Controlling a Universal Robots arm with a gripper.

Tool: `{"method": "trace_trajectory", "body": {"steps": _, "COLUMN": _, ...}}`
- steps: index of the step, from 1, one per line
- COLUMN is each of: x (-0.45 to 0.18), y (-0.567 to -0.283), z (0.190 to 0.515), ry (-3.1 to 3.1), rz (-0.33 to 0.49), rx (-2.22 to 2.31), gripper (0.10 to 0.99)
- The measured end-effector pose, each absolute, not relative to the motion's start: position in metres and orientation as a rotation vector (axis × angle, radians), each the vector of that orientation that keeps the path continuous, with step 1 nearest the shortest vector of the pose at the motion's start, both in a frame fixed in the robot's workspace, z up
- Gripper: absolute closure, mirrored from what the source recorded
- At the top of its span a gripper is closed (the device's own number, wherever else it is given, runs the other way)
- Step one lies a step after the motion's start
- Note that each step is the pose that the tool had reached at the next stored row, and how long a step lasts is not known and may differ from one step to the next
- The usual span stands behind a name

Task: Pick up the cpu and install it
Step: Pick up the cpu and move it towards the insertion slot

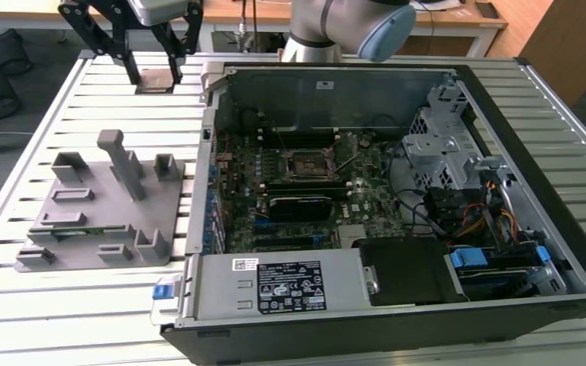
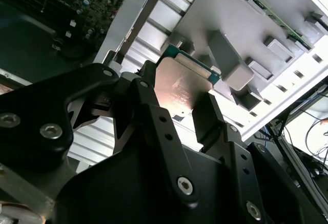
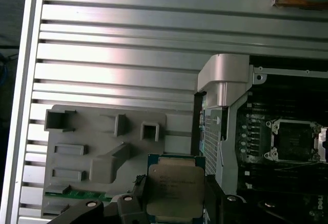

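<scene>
At exterior view's left, grey fixture [image 1: 79,229] sits on slatted tabletop [image 1: 89,305]. Beyond it, slightly right, gripper [image 1: 156,75] pinches cpu [image 1: 156,81] [image 2: 182,83] [image 3: 174,188] by two opposite edges, raised over tabletop. Further right: open PC case [image 1: 426,339] w/ mainboard socket [image 1: 308,162], well apart from cpu.

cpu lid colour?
The cpu top is coppery tan, green-edged; clearest in the first wrist view.
</scene>
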State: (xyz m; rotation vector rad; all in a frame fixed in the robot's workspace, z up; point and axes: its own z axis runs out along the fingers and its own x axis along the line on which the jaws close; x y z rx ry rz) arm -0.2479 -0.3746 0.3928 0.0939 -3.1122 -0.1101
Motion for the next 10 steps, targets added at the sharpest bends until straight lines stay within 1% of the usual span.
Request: {"method": "trace_trajectory", "body": {"steps": 10, "x": -0.2386, "y": -0.3786, "z": 0.3925, "ry": -3.112, "rz": -0.11, "rx": 0.094, "gripper": 0.553}}
